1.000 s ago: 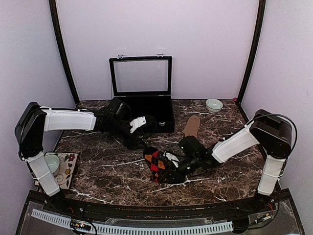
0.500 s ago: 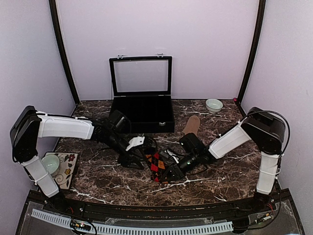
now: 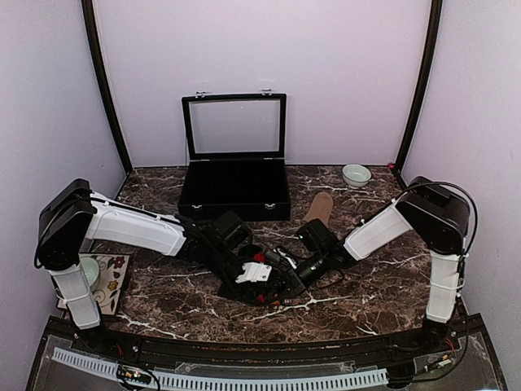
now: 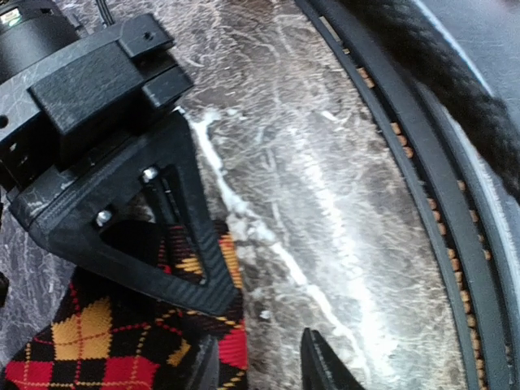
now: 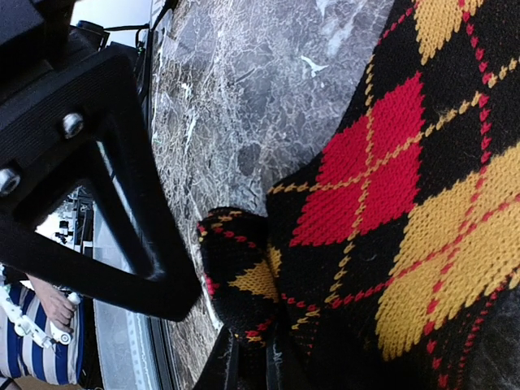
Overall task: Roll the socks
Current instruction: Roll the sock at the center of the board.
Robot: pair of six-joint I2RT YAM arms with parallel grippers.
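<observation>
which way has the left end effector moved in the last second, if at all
Yes. The left end effector left the front of the case and swung right and toward the near edge, onto the argyle sock.

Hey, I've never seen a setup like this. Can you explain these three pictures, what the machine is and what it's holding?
These are two robot arms bolted at the near edge of a marble table. The wide picture comes from a fixed camera above and behind them; each close-up comes from a camera on one wrist. On the table lie an argyle sock in the middle, a tan sock behind it, an open black case, a small bowl and a cup. The right gripper is shut, pinching a fold of the argyle sock. The left gripper sits at that sock's edge with its jaws apart, apparently not gripping yet.
</observation>
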